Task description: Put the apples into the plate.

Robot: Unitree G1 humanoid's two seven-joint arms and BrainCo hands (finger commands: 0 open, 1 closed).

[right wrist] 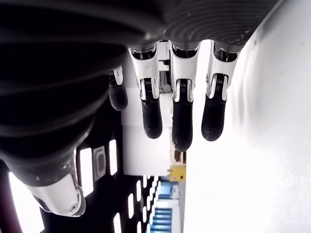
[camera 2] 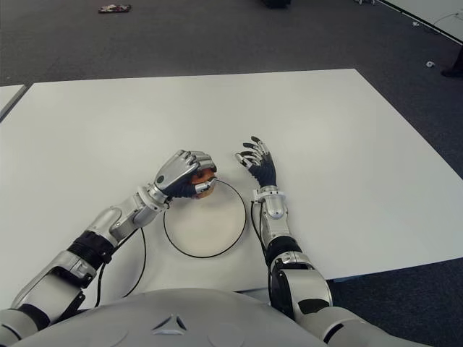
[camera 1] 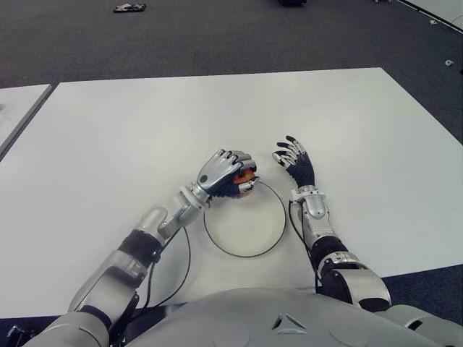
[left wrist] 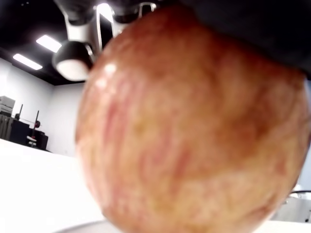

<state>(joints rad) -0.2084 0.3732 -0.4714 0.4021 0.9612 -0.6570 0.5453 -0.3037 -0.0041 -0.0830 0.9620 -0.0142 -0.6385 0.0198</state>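
Red apple (camera 1: 246,176) sits clamped in the left hand (camera 1: 226,173), poised over the plate's (camera 1: 217,241) far rim for release; right hand (camera 1: 295,160) waits beside it, fingers spread, empty.

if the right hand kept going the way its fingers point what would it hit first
Probably nothing: the open right hand points up the bare white table, away from the robot. The plate and the left hand holding the apple sit beside it.

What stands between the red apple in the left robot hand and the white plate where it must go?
Nothing visible does. The left robot hand holds the red-yellow apple right at the far rim of the round white plate with a dark rim, whose inside is bare. The right robot hand shows open, beside the plate on its right.
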